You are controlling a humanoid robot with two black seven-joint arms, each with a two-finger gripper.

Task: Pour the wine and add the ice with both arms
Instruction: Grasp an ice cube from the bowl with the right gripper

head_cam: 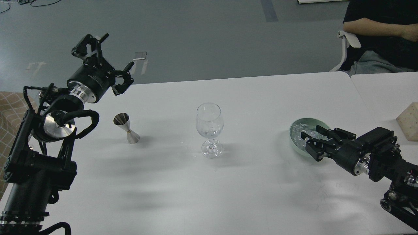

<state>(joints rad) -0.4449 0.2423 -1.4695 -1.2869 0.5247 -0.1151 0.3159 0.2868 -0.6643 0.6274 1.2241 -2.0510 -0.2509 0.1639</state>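
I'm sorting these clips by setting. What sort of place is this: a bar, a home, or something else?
Probably a lab or test room, not a bar. A plain white table stands on a bare grey floor with tape marks, and a person sits watching beside it. Only a wine glass, a jigger, a bowl of ice and a beige block are set out.

one view only, from the robot's head, looking forward and down across a white table (pixel 248 192). it sits high and fairly close to the near edge, so the tabletop fills the lower two thirds and grey floor (pixel 202 36) the top. the left arm (pixel 36 156) comes in from the lower left corner, the right arm (pixel 385 160) from the lower right. a glass (pixel 209 129) stands near the centre. a seated person (pixel 382 36) is cut off at the top right.
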